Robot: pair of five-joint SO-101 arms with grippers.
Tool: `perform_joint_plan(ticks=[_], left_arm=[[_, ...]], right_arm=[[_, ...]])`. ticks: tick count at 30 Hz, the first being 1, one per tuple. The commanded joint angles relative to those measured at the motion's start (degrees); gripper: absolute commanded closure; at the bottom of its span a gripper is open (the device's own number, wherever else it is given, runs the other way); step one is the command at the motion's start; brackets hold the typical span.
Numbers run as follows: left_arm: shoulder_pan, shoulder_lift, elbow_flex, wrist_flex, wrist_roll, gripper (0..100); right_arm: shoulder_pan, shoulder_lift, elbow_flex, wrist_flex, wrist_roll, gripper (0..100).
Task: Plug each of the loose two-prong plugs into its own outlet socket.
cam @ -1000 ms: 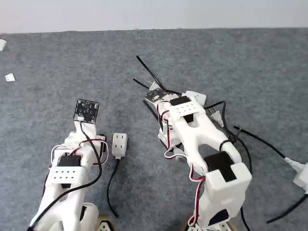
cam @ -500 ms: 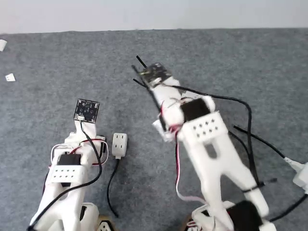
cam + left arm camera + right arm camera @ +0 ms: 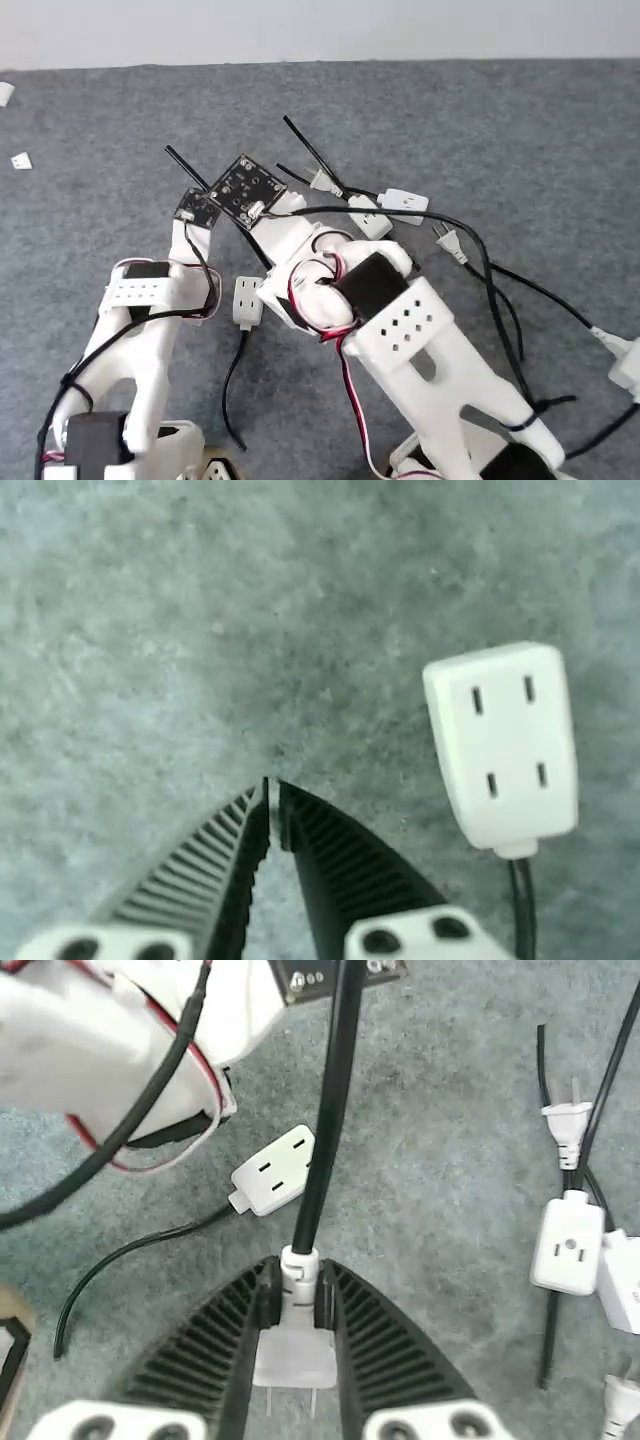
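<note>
The right gripper (image 3: 298,1272) pinches a white two-prong plug (image 3: 290,1350) on a stiff black cord (image 3: 328,1110), close beside the white two-outlet socket block (image 3: 272,1182), probably to line it up. The left gripper (image 3: 273,790), pressed together and empty, hangs left of the block.

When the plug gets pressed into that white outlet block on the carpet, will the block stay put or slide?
The outlet block looks small and light and lies loose on the carpet, so it would probably slide or twist under the plug unless braced. Its thin black cord curves slackly, so it likely anchors little.
</note>
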Motion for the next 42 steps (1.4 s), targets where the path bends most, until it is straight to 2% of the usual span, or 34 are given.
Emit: perform_joint_plan(ticks=[1, 4, 14, 23, 27, 30, 33, 38, 42], left_arm=[[0.1, -3.4, -0.5, 0.5, -3.1, 99], [2.4, -8.6, 4.7, -1.8, -4.5, 99], [7.8, -28.4, 18.5, -3.0, -9.8, 99], [10.0, -36.7, 23.8, -2.9, -10.0, 99], [11.1, -39.4, 25.6, -2.8, -13.6, 99], [10.5, -41.5, 25.9, -3.2, -10.7, 99], [10.2, -43.3, 26.2, -5.7, -4.1, 99], [0.4, -47.0, 28.0, -16.4, 9.0, 99], [-6.6, -51.2, 28.0, -18.7, 19.5, 99]], right_arm=[[-0.5, -2.2, 5.6, -7.4, -2.4, 99.0], [-1.7, -1.8, 9.7, -11.5, -3.7, 99.1], [-3.3, -1.8, 10.2, -11.3, -3.9, 99.1], [-3.2, -1.8, 10.1, -11.8, -7.6, 99.1], [-3.1, -1.8, 10.1, -12.7, -9.8, 99.1], [-2.0, -1.8, 10.4, -13.7, -12.0, 99.1], [0.0, -1.7, 11.9, -17.3, -16.9, 99.1], [1.0, -1.7, 17.9, -28.3, -22.3, 99.1], [1.7, -1.2, 22.7, -37.7, -25.3, 99.1]])
